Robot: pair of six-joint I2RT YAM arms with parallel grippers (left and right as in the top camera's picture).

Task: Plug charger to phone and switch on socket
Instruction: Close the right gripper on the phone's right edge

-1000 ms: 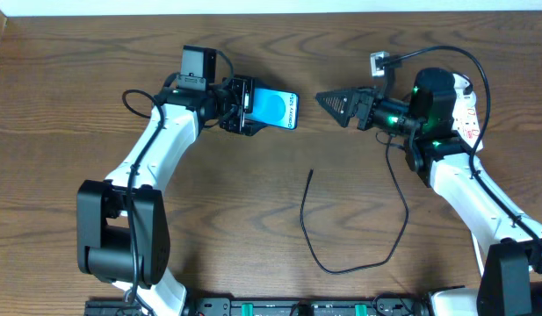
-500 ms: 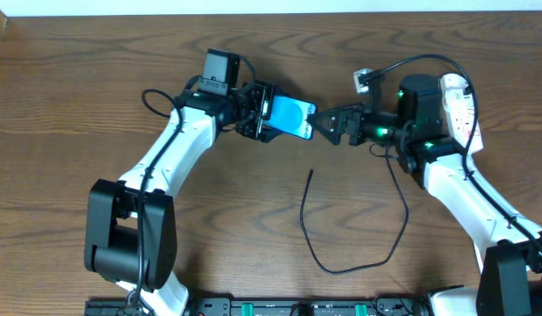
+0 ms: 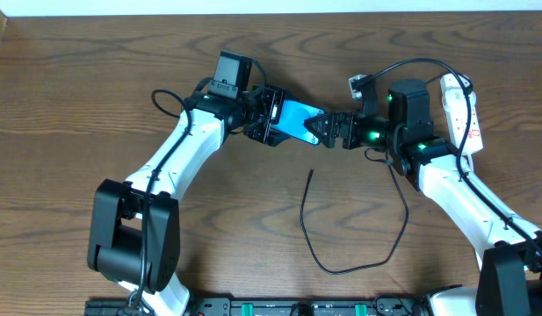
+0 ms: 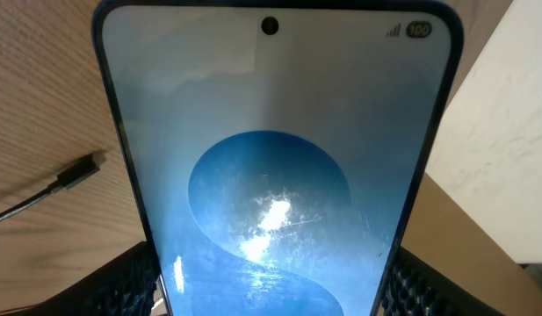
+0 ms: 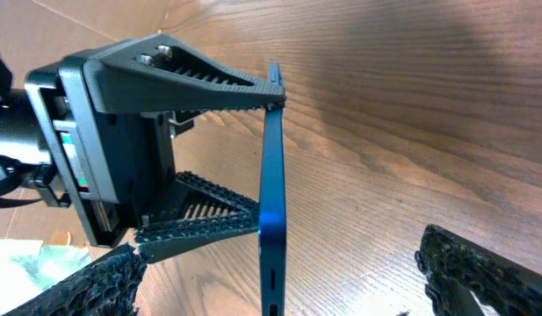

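My left gripper (image 3: 275, 118) is shut on the phone (image 3: 297, 121) and holds it above the table with the free end pointing right. The blue screen fills the left wrist view (image 4: 271, 175), with my fingers on both of its long edges (image 4: 271, 294). My right gripper (image 3: 326, 130) is open, with a finger on each side of the phone's free end. In the right wrist view the phone is edge-on (image 5: 272, 193) between my fingers (image 5: 279, 281), not touching them. The charger cable (image 3: 328, 268) lies loose on the table, with its plug tip (image 3: 312, 172) below the phone (image 4: 77, 173). The white socket (image 3: 468, 118) lies at the far right.
My right arm (image 3: 411, 114) partly covers the socket's left side. The left arm's thick black base cable (image 3: 161, 101) loops behind its wrist. The table's far edge runs along the top of the overhead view (image 3: 271, 15).
Both arms have moved toward each other. The left gripper carried the phone to the right. The right gripper moved left, and its open fingers now flank the phone's end.
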